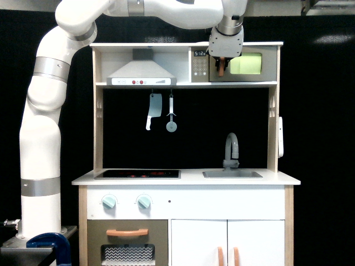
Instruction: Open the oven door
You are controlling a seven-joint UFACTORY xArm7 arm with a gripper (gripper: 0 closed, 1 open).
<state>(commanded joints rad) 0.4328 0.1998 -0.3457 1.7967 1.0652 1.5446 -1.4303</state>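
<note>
The oven door is the small taupe-grey panel at the top right of the toy kitchen. It has a yellow-green window and lies flat in its frame. Its short vertical orange handle pokes out just below my gripper. My gripper hangs from the white arm that reaches in from the upper left. It covers the handle's upper part, and its fingers are drawn in around the handle.
Left of the door are a keypad panel and a grey range hood. A toy cleaver and pizza cutter hang below. A faucet stands on the counter. At the bottom are a larger zigzag-window door and white cabinet doors.
</note>
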